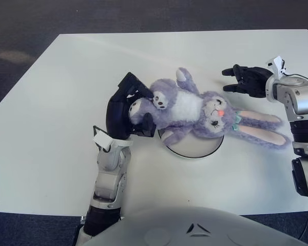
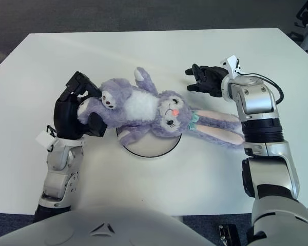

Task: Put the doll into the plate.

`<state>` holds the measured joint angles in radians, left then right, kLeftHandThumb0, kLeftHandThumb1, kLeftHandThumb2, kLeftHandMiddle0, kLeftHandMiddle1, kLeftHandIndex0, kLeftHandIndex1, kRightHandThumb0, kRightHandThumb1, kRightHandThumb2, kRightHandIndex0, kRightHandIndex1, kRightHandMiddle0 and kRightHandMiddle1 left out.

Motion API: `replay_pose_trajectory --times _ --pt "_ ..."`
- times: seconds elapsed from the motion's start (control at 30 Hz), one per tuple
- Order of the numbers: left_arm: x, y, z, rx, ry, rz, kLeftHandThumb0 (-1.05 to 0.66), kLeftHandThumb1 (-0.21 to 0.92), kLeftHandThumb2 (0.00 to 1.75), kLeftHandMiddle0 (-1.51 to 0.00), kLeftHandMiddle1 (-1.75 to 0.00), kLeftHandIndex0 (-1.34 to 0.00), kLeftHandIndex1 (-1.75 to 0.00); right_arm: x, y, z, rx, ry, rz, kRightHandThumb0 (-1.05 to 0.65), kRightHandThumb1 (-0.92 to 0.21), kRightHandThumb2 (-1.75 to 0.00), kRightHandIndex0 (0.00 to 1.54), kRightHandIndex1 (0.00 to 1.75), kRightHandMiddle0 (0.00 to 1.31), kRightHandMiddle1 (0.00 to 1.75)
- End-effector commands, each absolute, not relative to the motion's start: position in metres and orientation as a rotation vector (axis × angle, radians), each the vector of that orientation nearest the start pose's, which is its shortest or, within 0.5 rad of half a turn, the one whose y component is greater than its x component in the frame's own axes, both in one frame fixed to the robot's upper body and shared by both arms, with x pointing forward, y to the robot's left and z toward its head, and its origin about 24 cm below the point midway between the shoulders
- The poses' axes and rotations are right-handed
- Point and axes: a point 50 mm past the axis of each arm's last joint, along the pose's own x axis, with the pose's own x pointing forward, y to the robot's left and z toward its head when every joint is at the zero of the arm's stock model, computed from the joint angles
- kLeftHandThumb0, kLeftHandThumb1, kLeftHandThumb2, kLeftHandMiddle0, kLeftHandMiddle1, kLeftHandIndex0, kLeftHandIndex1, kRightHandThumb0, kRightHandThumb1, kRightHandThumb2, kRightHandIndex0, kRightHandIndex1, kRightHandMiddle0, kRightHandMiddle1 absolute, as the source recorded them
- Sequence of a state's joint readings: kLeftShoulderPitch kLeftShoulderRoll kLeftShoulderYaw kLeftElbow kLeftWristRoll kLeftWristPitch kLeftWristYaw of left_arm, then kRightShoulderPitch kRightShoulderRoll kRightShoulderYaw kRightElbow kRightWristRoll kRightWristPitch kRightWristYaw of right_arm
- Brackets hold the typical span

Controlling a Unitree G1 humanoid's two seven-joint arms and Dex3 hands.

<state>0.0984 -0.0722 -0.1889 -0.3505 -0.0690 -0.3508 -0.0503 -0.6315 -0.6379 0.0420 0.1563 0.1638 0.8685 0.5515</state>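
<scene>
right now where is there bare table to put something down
Bare table lies to the left of the left hand, along the far edge beyond the doll, and in front of the plate. The middle is crowded: doll over plate, its ears reaching toward the right hand.

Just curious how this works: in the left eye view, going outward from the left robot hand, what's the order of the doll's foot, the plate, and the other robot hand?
1. Doll's foot, gripped by the left robot hand.
2. Plate, just right of it.
3. Right robot hand, far right.
</scene>
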Motion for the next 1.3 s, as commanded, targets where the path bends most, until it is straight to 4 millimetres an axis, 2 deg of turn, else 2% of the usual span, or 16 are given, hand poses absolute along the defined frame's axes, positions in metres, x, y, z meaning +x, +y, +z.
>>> replay_pose_trajectory --times 0.0,0.03,0.07,0.1,0.13,0.2,0.23,0.3,0.37,0.43,0.6,0.8,0.9,1.03,1.27 --pt "0.215 0.105 0.131 -0.186 -0.594 -0.181 -0.39 0.71 0.81 -0.73 -1.75 -0.33 -1.75 0.335 -0.236 0.143 -0.288 0.502 0.332 -0.69 -0.92 -0.85 0.12 0.48 0.0 0.56" --pt "0.214 0.105 0.129 -0.19 -0.58 -0.189 -0.38 0.72 0.79 -0.71 -1.75 -0.31 -1.75 0.335 -0.237 0.143 -0.287 0.502 0.33 -0.69 -0.92 -0.85 0.12 0.48 0.0 0.56" --pt "0.213 0.106 0.128 -0.188 -0.564 -0.201 -0.37 0.79 0.69 -0.56 -1.65 -0.27 -1.75 0.335 -0.237 0.143 -0.285 0.502 0.327 -0.69 -0.92 -0.85 0.12 0.48 0.0 0.57" --pt "0.213 0.106 0.127 -0.186 -0.553 -0.209 -0.49 0.84 0.65 -0.41 -1.49 -0.17 -1.58 0.335 -0.237 0.143 -0.284 0.503 0.325 -0.69 -0.92 -0.85 0.12 0.48 0.0 0.57" --pt "0.212 0.107 0.126 -0.179 -0.544 -0.223 -0.53 0.85 0.64 -0.35 -1.44 -0.14 -1.52 0.335 -0.238 0.143 -0.285 0.504 0.323 -0.69 -0.92 -0.85 0.12 0.48 0.0 0.57" --pt "0.212 0.108 0.126 -0.171 -0.538 -0.237 -0.68 0.89 0.62 -0.2 -1.22 -0.06 -1.21 0.335 -0.238 0.143 -0.285 0.505 0.321 -0.69 -0.92 -0.85 0.12 0.48 0.0 0.58" --pt "0.212 0.108 0.125 -0.16 -0.533 -0.256 -0.71 0.9 0.62 -0.18 -1.19 -0.04 -1.16 0.335 -0.239 0.142 -0.286 0.507 0.318 -0.69 -0.92 -0.85 0.12 0.48 0.0 0.58" --pt "0.214 0.111 0.123 -0.148 -0.523 -0.285 -0.84 0.91 0.69 -0.1 -1.02 -0.02 -0.85 0.335 -0.241 0.141 -0.288 0.512 0.313 -0.7 -0.92 -0.85 0.12 0.48 0.0 0.58" --pt "0.228 0.121 0.12 -0.15 -0.504 -0.299 -0.88 0.92 0.72 -0.06 -0.93 -0.01 -0.7 0.335 -0.242 0.139 -0.287 0.516 0.31 -0.7 -0.92 -0.85 0.13 0.48 0.0 0.59" --pt "0.235 0.126 0.12 -0.158 -0.5 -0.308 -0.9 0.92 0.74 -0.03 -0.85 0.0 -0.59 0.335 -0.243 0.139 -0.286 0.519 0.308 -0.7 -0.92 -0.85 0.13 0.49 0.0 0.6" --pt "0.234 0.121 0.12 -0.295 -0.486 -0.348 -0.84 0.92 0.67 -0.01 -0.67 0.0 -0.44 0.335 -0.245 0.136 -0.281 0.527 0.294 -0.71 -0.92 -0.87 0.14 0.5 0.0 0.63" --pt "0.233 0.119 0.122 -0.486 -0.457 -0.407 -0.76 0.92 0.55 0.0 -0.44 0.0 -0.42 0.336 -0.248 0.136 -0.277 0.524 0.284 -0.71 -0.92 -0.87 0.15 0.51 0.0 0.65" --pt "0.232 0.119 0.123 -0.547 -0.445 -0.436 -0.67 0.83 0.68 -0.01 -0.29 0.0 -0.36 0.336 -0.249 0.136 -0.278 0.52 0.277 -0.71 -0.92 -0.87 0.15 0.52 0.0 0.65" --pt "0.231 0.121 0.123 -0.621 -0.412 -0.452 -0.5 0.65 0.99 0.0 -0.1 0.0 -0.23 0.336 -0.254 0.135 -0.283 0.506 0.244 -0.72 -0.92 -0.87 0.17 0.57 0.0 0.71" --pt "0.231 0.126 0.126 -0.619 -0.394 -0.462 -0.43 0.52 1.18 0.0 -0.01 0.0 -0.2 0.336 -0.256 0.133 -0.257 0.472 0.212 -0.72 -0.92 -0.89 0.2 0.64 0.0 0.83"
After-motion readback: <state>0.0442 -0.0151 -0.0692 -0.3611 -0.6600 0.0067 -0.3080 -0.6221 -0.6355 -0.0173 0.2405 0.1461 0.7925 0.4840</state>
